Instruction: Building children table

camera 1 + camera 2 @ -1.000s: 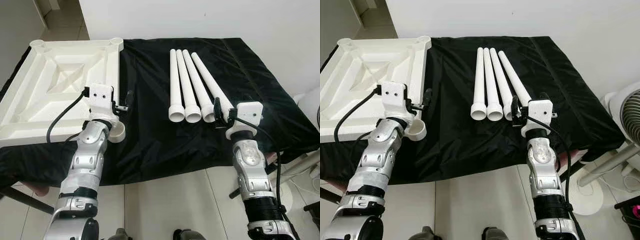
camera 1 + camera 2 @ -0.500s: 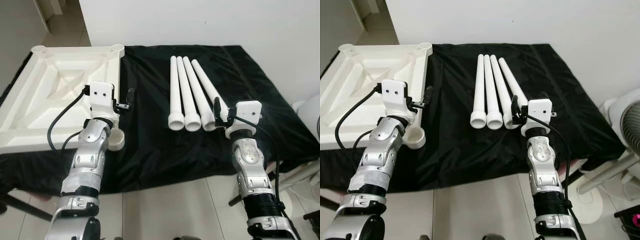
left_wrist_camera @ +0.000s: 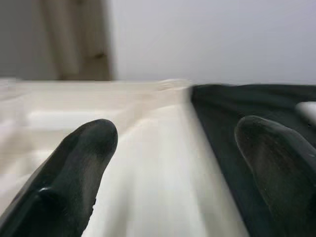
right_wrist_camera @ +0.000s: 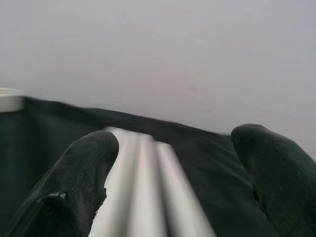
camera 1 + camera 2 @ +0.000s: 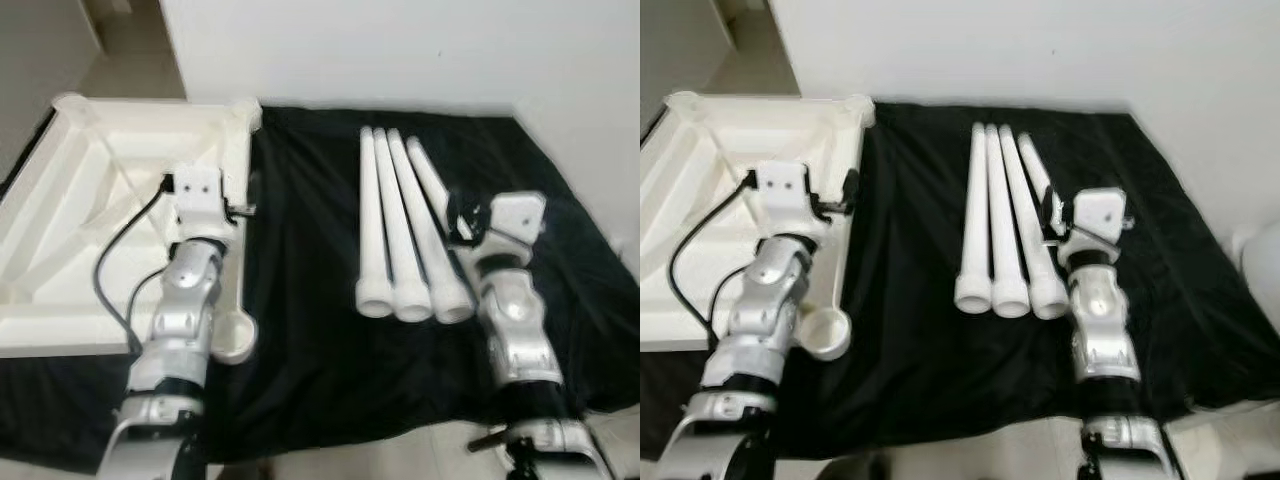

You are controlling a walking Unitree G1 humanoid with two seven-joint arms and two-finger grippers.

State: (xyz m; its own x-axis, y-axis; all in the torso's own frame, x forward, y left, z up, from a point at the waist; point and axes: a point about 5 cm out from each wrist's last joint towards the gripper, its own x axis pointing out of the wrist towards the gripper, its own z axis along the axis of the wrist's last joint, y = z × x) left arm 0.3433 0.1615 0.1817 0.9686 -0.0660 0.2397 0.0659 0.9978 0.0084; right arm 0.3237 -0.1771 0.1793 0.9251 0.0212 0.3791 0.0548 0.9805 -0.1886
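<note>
A white square tabletop [image 5: 90, 230] lies upside down on the left, with a round leg socket [image 5: 236, 336] at its near right corner. Several white tube legs [image 5: 398, 230] lie side by side in the middle, open ends toward me. My left gripper [image 5: 246, 196] is open over the tabletop's right rim [image 3: 163, 163], which runs between its fingers [image 3: 86, 148]. My right gripper [image 5: 462, 214] is open above the rightmost leg [image 5: 428, 178], partly hiding it. In the right wrist view the legs [image 4: 143, 197] stretch away between the fingers [image 4: 89, 163].
A black cloth [image 5: 300, 380] covers the table. A white wall [image 5: 400, 50] stands right behind its far edge. Floor [image 5: 120, 60] shows beyond the tabletop at far left. A white rounded object [image 5: 1262, 255] sits past the table's right side.
The camera has moved closer and the picture is blurred. Both arms reach further over the table: the left gripper along the tabletop rim, the right gripper up along the rightmost leg.
</note>
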